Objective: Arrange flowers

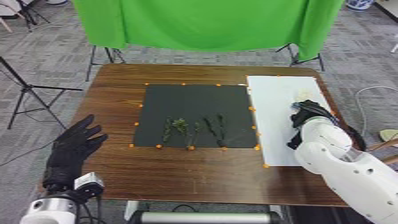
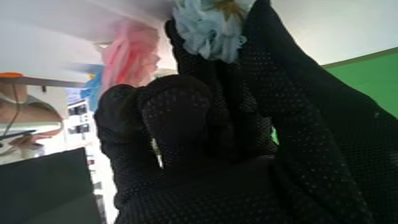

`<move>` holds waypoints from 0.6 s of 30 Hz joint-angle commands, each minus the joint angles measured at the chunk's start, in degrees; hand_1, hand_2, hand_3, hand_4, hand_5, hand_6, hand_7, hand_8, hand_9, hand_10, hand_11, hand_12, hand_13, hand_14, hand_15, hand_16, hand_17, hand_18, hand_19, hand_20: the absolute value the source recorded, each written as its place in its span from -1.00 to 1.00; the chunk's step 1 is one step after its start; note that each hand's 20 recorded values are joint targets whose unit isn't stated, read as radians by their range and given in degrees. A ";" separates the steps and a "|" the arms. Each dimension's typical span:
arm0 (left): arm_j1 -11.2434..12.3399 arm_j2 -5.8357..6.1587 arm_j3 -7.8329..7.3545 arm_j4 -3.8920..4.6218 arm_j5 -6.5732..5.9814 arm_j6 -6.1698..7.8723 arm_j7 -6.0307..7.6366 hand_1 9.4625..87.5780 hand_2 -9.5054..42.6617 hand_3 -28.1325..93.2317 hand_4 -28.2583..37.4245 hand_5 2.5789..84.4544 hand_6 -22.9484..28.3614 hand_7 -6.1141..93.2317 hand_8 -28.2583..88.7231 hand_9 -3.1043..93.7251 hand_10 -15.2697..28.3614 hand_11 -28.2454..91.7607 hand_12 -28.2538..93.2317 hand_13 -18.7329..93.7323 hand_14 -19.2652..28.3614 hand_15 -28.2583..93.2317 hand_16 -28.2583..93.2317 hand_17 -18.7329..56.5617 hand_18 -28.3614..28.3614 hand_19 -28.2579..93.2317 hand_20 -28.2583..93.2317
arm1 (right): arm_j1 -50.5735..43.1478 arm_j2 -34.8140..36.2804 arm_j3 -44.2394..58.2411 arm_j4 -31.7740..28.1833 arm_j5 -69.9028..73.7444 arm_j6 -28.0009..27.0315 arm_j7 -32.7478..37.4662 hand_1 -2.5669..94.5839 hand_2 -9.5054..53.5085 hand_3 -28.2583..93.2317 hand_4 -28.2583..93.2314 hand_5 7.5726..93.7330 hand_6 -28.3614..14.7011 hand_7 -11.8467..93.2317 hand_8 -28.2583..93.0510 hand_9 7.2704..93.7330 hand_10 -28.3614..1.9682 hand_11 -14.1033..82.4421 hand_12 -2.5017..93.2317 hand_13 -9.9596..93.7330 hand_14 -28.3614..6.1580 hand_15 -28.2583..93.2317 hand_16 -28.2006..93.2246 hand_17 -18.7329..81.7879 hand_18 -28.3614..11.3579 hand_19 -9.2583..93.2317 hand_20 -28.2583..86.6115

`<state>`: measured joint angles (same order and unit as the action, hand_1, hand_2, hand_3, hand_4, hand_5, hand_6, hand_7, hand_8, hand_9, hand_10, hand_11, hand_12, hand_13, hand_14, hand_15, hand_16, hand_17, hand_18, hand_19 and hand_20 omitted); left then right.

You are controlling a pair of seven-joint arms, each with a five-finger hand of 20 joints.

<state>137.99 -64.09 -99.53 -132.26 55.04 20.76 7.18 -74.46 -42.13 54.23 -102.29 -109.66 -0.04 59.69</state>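
White arms (image 1: 342,172), black dotted gloves (image 1: 67,157), apparently dark cables (image 1: 99,209).

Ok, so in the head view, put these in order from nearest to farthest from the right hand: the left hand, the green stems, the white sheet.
1. White sheet: right side, beneath the right hand.
2. Green stems: mid-table, on the black mat.
3. Left hand: far left.

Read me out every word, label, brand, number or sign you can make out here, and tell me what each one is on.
None that I can read. The black mat, white sheet and green cloth carry no lettering I can make out. The dark shapes in the background are too small to tell whether they hold print.
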 commanded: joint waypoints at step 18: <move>1.29 -1.04 -0.30 -0.48 0.05 -0.17 -0.56 -0.59 -0.36 0.81 -0.71 -0.22 0.24 -0.60 -0.69 -0.29 0.56 -0.08 -0.40 -0.21 0.88 0.27 -0.69 -0.71 0.84 0.54 -0.64 | -7.08 -1.94 1.36 -3.69 -1.98 -3.07 1.96 -0.18 -1.00 0.91 -0.99 0.12 -0.04 -0.23 -0.80 0.24 -0.55 -0.22 -0.66 0.53 0.03 0.80 -0.36 0.12 -0.92 1.00 0.31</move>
<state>138.39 -64.53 -99.66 -132.44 55.05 20.79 7.16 -80.82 -43.26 58.22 -108.07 -112.68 -2.26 60.34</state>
